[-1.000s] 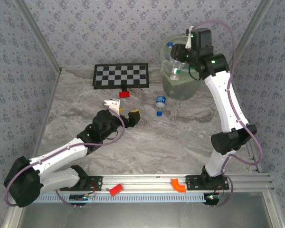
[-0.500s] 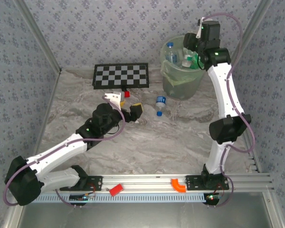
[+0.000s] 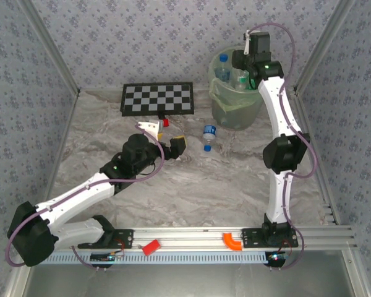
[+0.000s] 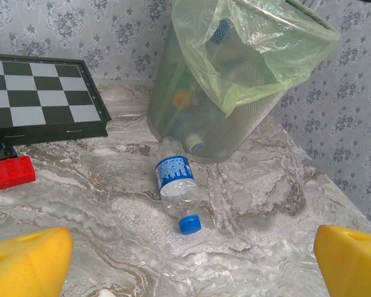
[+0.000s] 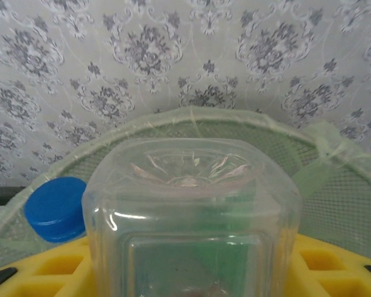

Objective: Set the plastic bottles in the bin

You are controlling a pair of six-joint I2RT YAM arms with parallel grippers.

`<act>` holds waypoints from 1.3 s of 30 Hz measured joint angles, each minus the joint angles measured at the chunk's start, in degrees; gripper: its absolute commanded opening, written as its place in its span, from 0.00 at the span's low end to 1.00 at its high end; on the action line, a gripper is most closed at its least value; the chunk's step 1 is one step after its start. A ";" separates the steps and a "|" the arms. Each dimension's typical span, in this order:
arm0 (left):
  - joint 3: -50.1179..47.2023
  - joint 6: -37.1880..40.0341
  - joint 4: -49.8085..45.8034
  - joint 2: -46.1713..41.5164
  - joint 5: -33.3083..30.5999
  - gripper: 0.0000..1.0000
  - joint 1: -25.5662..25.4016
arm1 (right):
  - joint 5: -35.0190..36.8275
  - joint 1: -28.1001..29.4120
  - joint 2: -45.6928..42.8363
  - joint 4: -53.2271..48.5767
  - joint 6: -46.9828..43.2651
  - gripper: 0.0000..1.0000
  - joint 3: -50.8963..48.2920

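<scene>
A clear plastic bottle (image 5: 191, 210) with a green label stands bottom-up between yellow pads (image 5: 334, 266) of my right gripper (image 5: 191, 272), which is shut on it above the bin (image 5: 334, 154). From above, that gripper (image 3: 242, 68) hovers over the pale-green bin (image 3: 219, 99), where a blue-capped bottle (image 3: 222, 65) sticks up. Another clear bottle (image 3: 208, 136) with a blue label and cap lies on the table in front of the bin. My left gripper (image 3: 164, 137) stands open just left of it. In the left wrist view this bottle (image 4: 176, 192) lies ahead of the wide yellow fingertips (image 4: 31, 260), beside the bin (image 4: 191, 111).
A black-and-white chequered board (image 3: 157, 98) lies at the back, with a small red block (image 3: 165, 122) at its front edge. A red piece (image 3: 150, 247) and an orange piece (image 3: 232, 241) sit on the front rail. Patterned walls close in on three sides.
My right gripper has lowered its bottle towards the bin's mouth. The left gripper has barely moved, still open.
</scene>
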 measured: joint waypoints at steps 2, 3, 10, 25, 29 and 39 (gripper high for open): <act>0.00 -0.22 0.00 0.17 0.00 1.00 0.00 | -0.24 0.00 0.68 -0.96 -0.31 0.63 0.57; 0.00 -0.26 -0.04 0.26 0.00 1.00 0.00 | -0.22 0.00 0.83 -1.57 -0.50 0.67 0.81; 0.00 -0.28 -0.33 0.26 -0.02 1.00 0.00 | 0.26 0.00 0.94 -2.95 -0.70 0.78 0.98; 0.00 -1.29 -0.33 0.26 0.00 1.00 0.00 | 0.66 0.00 -8.11 -0.79 -0.68 0.65 -3.50; 0.00 -1.31 -0.33 0.26 0.00 1.00 0.00 | 0.63 0.00 -9.22 0.11 -0.66 0.50 -3.50; 0.00 -1.31 -0.33 0.26 0.00 1.00 0.00 | -0.52 -0.07 -3.63 -1.25 -0.48 0.47 -3.48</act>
